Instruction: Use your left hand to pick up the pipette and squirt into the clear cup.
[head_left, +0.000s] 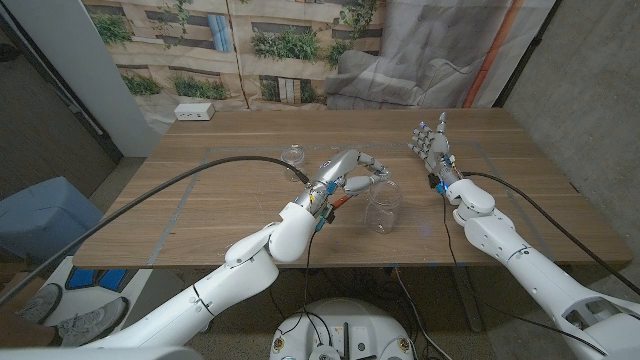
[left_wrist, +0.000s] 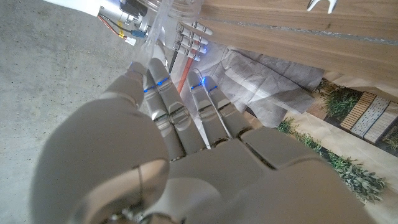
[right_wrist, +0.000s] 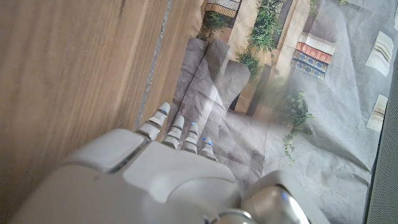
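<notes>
Your left hand pinches the pipette directly above the clear cup, which stands mid-tabletop. Your right hand stands apart, fingers extended, holding nothing.
</notes>
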